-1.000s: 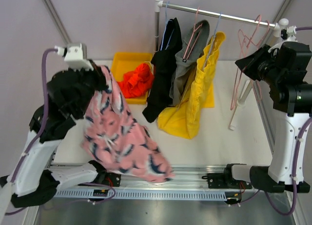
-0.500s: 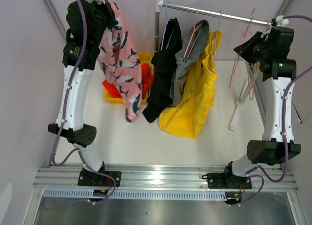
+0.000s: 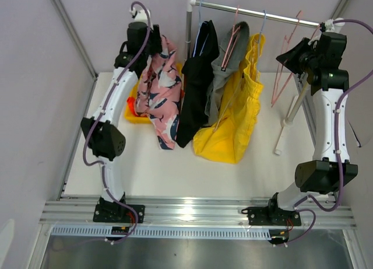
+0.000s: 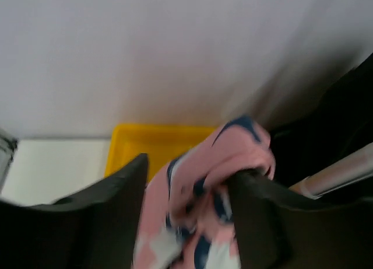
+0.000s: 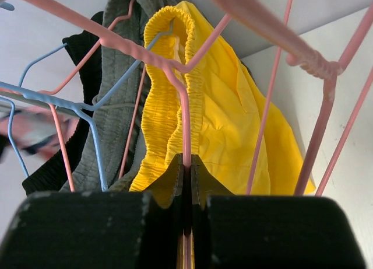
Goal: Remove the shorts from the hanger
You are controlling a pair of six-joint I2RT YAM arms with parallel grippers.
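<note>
Pink cloth shorts with a dark-and-white pattern [image 3: 160, 97] hang at the left arm's fingers [image 4: 111, 222], over the yellow plastic bin [image 3: 130, 105] on the white table [image 3: 256, 170]. These fingers stand apart, with the cloth bunched against one of them. The right arm's fingers [image 5: 87, 234] are closed on a thin pink wire hanger [image 5: 185, 117]. Black cloth shorts [image 3: 195, 76], grey cloth shorts [image 3: 224, 65] and large yellow cloth shorts [image 3: 233, 117] hang on the metal rail [image 3: 256, 13].

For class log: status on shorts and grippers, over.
Left gripper open, pink shorts dangling over bin. Right gripper shut on pink hanger. Black shorts, grey shorts, yellow shorts on rail.
</note>
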